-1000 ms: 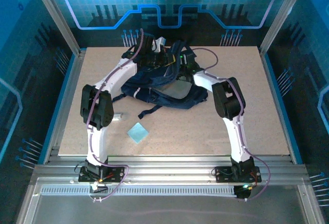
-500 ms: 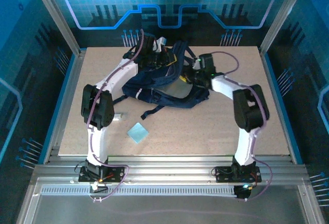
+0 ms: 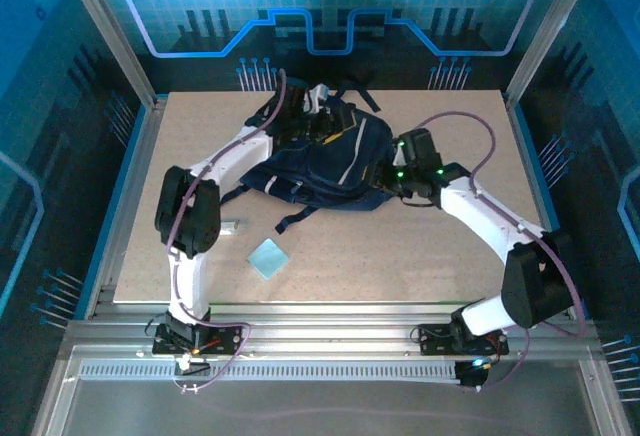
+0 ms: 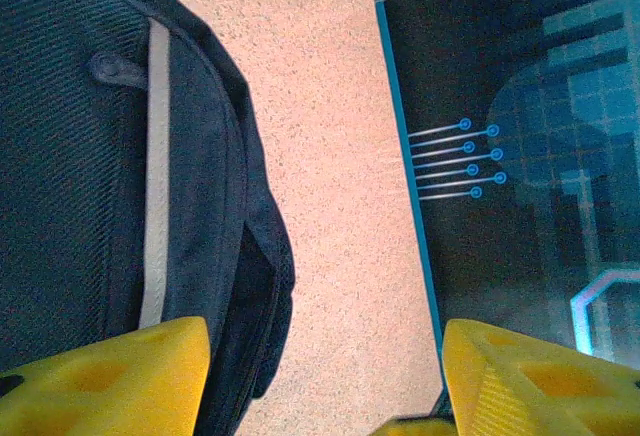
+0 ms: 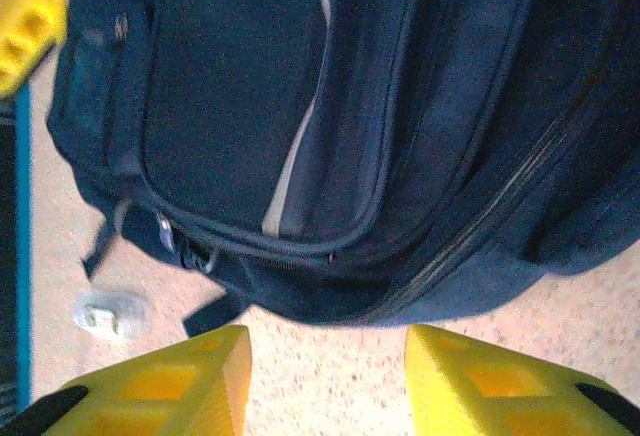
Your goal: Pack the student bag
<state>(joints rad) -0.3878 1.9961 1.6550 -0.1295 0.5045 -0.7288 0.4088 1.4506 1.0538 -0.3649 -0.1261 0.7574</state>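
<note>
The student bag (image 3: 320,161) lay slumped on its side in the far middle of the table (image 3: 450,246), front pocket and grey stripes facing up. Two small items sat on the bare board nearer the arm bases and well apart from the bag: a flat teal square (image 3: 268,257) and, to its left, a small white object (image 3: 232,225) just off the end of a loose strap. If these are meant to go in, packing was judged far from finished, since both were outside the bag. Whether anything was already inside, or whether the main zip was open, could not be told. The left arm reached from its base over a raised elbow, its forearm angled toward the bag's far left end. The left gripper (image 4: 320,334) was released, its yellow fingers (image 4: 110,376) spread wide; the bag's edge and bare table showed between them, and nothing was gripped. The right arm lay long and low, elbow out near the right front of the table, forearm running up-left to the bag's right side. The right gripper (image 5: 325,341) was also released, jaws apart over bare board with the bag's bottom edge just beyond the fingertips, not touching them.
</note>
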